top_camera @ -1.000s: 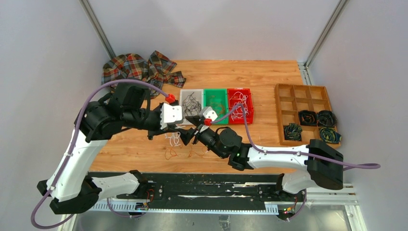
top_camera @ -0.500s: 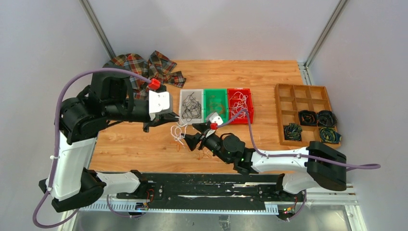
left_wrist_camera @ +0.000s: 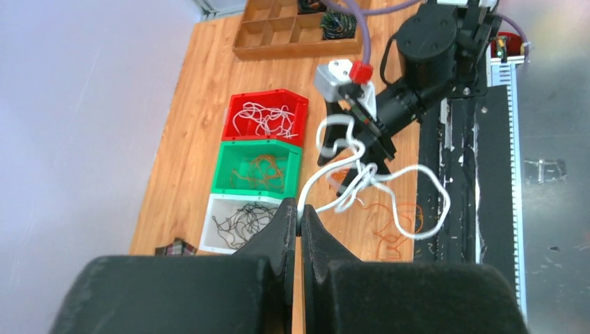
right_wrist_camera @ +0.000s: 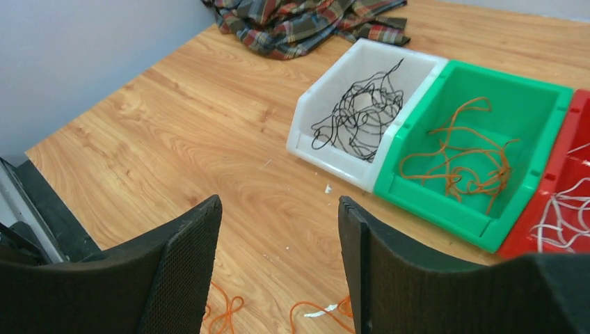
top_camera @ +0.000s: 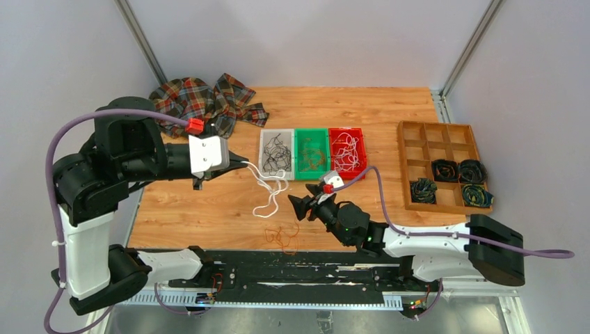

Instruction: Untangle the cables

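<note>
White cables hang pinched in the tightly closed left gripper. Right gripper, just right of them, gapes empty; orange cables lie nearer.

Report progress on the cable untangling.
Done: black cables in the white bin, orange ones in the green bin, white ones in the red bin.
In hand: left tool pinches a white cable tangle; right tool open, empty.
Remaining: loose orange cables on the table.
</note>
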Tool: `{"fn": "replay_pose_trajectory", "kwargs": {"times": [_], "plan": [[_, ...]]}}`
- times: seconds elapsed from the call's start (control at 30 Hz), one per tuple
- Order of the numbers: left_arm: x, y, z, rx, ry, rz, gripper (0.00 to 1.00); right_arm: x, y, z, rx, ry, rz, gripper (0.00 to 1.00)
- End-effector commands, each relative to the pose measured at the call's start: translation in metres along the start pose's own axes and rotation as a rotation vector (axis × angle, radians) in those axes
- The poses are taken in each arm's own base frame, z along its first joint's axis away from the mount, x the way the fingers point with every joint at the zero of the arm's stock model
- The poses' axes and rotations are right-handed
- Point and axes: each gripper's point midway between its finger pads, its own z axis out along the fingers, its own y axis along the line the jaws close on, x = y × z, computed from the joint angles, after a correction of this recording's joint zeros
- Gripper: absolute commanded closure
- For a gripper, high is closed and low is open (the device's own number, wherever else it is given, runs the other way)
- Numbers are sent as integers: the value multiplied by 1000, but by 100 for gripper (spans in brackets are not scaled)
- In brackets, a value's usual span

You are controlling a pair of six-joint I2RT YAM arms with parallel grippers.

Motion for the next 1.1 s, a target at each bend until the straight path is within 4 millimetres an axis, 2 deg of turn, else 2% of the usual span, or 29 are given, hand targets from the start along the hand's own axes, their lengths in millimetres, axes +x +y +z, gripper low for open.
{"fn": "replay_pose_trajectory", "kwargs": {"times": [0.0, 0.17, 0.23, 0.33, 0.43, 0.73, 0.93, 1.0, 1.07], "plan": [[12, 0, 3, 1, 30, 39, 100, -38, -1, -6, 16, -59, -27, 37], [26, -6, 7, 24, 61, 57, 100, -103, 24, -11, -92, -159, -33, 34], [30, -6, 7, 24, 70, 63, 100, -124, 42, -15, -178, -190, -31, 32], [37, -8, 8, 29, 88, 77, 100, -149, 67, -22, -306, -228, -46, 28], [45, -8, 9, 28, 110, 91, 100, -164, 87, -28, -412, -249, -80, 27], [48, -12, 9, 43, 109, 95, 100, -168, 139, -31, -664, -220, -165, 26], [47, -14, 8, 43, 104, 89, 99, -171, 159, -20, -703, -214, -165, 27], [47, -14, 7, 41, 103, 89, 100, -170, 158, -12, -669, -194, -169, 31], [47, -15, 6, 39, 102, 90, 100, -168, 155, -5, -634, -181, -171, 42]]}}
